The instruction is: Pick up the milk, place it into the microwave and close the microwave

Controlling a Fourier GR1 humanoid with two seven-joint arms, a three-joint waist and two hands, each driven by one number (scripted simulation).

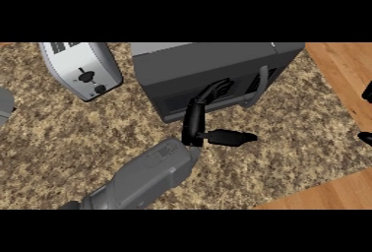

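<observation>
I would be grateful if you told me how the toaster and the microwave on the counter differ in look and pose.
The toaster is light silver with black knobs on its face; the microwave is dark grey with a pale handle on its front. The toaster is the smaller and stands at the left, untouched; the microwave is bulkier, stands in the middle, and the left hand reaches its fingers onto its front. Both stand on the speckled counter.

Speckled brown counter (65,142) carries toaster (81,69), microwave (210,66)
</observation>
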